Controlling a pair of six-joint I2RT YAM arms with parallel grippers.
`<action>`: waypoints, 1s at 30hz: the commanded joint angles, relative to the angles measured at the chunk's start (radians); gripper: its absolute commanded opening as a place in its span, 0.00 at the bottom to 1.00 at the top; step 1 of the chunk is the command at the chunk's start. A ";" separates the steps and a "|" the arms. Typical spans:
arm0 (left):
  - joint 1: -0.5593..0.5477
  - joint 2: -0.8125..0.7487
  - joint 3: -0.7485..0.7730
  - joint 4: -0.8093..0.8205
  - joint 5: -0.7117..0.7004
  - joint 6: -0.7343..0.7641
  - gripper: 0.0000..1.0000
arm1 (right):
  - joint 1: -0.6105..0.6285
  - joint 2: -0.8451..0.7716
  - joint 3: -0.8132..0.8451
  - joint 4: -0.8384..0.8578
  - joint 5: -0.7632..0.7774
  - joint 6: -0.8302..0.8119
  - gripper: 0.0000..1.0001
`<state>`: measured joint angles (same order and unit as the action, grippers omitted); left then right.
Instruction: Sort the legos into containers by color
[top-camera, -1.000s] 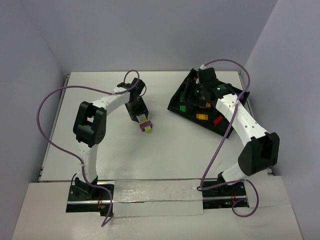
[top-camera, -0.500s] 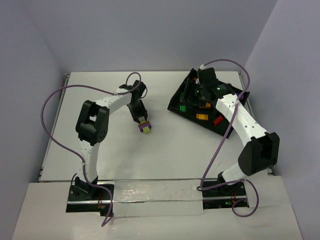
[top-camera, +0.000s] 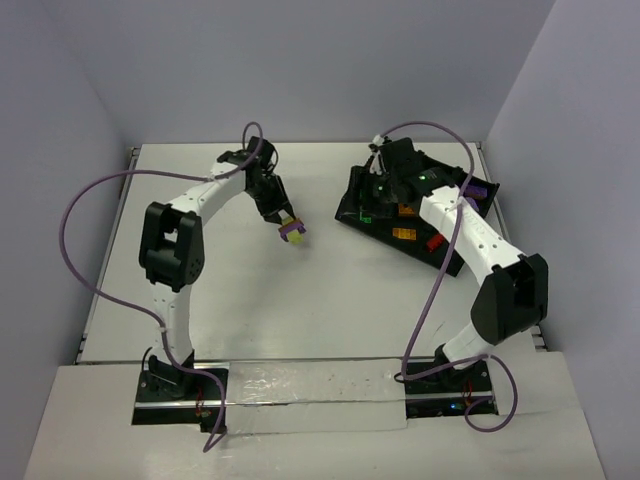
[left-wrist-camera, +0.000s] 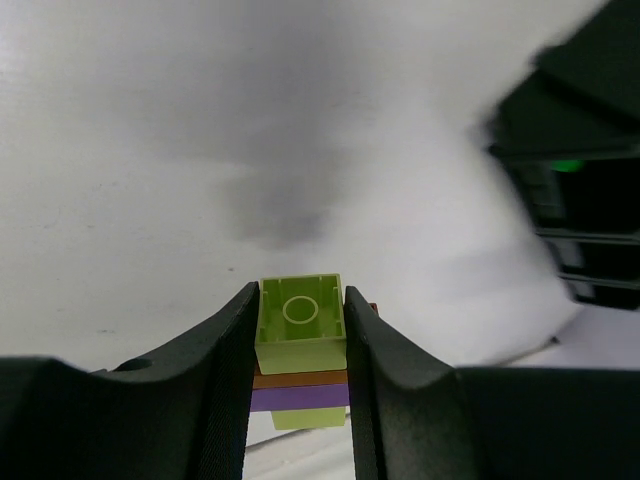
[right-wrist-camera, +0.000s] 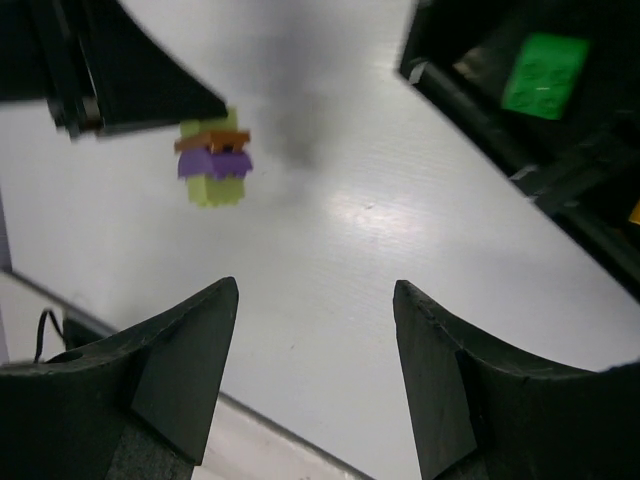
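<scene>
Seen from above, two white robot arms reach over a white table (top-camera: 250, 300). The left pincer (top-camera: 287, 224) is clenched on a small stack of bricks (top-camera: 295, 232), its two black fingers (left-wrist-camera: 215, 385) pressing the stack's sides. In the left wrist view, a yellow-green brick (left-wrist-camera: 300, 320) sits squarely between the fingers. Behind it in that view come a thin orange layer (left-wrist-camera: 300, 379), a purple layer (left-wrist-camera: 297, 398) and another yellow-green piece (left-wrist-camera: 308, 418). The stack hangs at the pincer's tips, clear of the table, with a soft shadow on the surface beneath.

The black divided tray (top-camera: 349, 204) lies off to this pincer's right, well apart from the stack. The tray holds a green brick (top-camera: 366, 215), orange bricks (top-camera: 405, 233) and a red brick (top-camera: 436, 241), each colour in its own compartment.

The right pincer (right-wrist-camera: 315, 375) is released, its jaws spread wide with only bare table between them. It hovers at the tray's near-left edge. From its wrist view, the green brick lies ahead and to the right, inside the tray. The held stack hangs ahead and to the left, under the left pincer's dark fingertips.
</scene>
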<state>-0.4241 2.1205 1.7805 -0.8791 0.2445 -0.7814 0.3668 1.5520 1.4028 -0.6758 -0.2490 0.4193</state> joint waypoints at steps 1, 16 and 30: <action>0.040 -0.099 0.046 0.124 0.190 -0.088 0.00 | 0.086 0.039 0.080 0.046 -0.151 -0.046 0.71; 0.041 -0.122 0.068 0.258 0.221 -0.182 0.00 | 0.138 0.224 0.224 0.076 -0.071 0.050 0.81; 0.041 -0.124 0.069 0.224 0.233 -0.143 0.00 | 0.123 0.376 0.361 0.127 -0.123 0.079 0.79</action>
<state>-0.3805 2.0430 1.8168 -0.6693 0.4484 -0.9372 0.4965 1.9216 1.7123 -0.6211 -0.3597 0.4842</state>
